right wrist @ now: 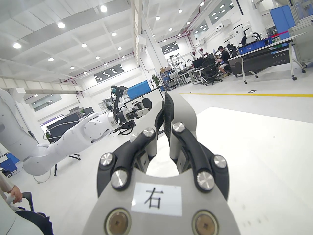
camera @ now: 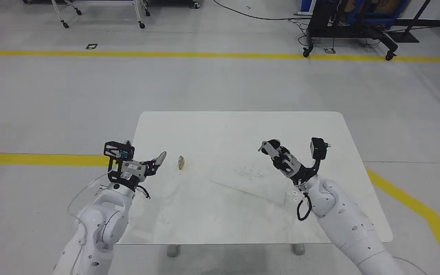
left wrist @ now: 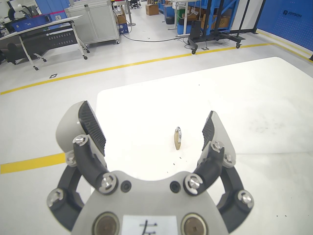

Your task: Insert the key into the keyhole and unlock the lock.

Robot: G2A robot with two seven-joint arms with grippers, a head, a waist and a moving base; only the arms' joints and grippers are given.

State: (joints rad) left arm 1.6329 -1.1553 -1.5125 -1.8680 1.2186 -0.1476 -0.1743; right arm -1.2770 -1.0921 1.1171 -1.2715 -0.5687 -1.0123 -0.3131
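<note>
The table (camera: 240, 130) is the largest thing here: a smooth white rectangular top with rounded corners and faint grey scuffs toward its middle. It appears in the left wrist view (left wrist: 244, 99) and the right wrist view (right wrist: 244, 135) as a flat matte surface.

The left arm (camera: 103, 220), clad in rounded glossy white shells, comes in at the table's left edge. Across the table the right wrist view shows it stretched out level (right wrist: 80, 133). The right arm (camera: 344, 220), built the same way, reaches over the table's right half.

The left gripper (camera: 157, 163) hangs just over the left edge with its fingers spread wide apart (left wrist: 148, 113). Each finger is a pale curved shell on black linkages with bright round screw heads, and each is lined with dark, finely ribbed pads (left wrist: 91, 125).

The right gripper (camera: 267, 146) has its fingers pressed together, ribbed pad against ribbed pad (right wrist: 165, 103). I cannot tell whether anything thin is pinched between them.

The padlock (camera: 181, 162) sits on the table's left part, near the left gripper but not touching it, and well apart from the right gripper. It is a small brass-coloured body with a silvery curved shackle (left wrist: 178, 139), and it lies in line with the gap between the open fingers.
</note>
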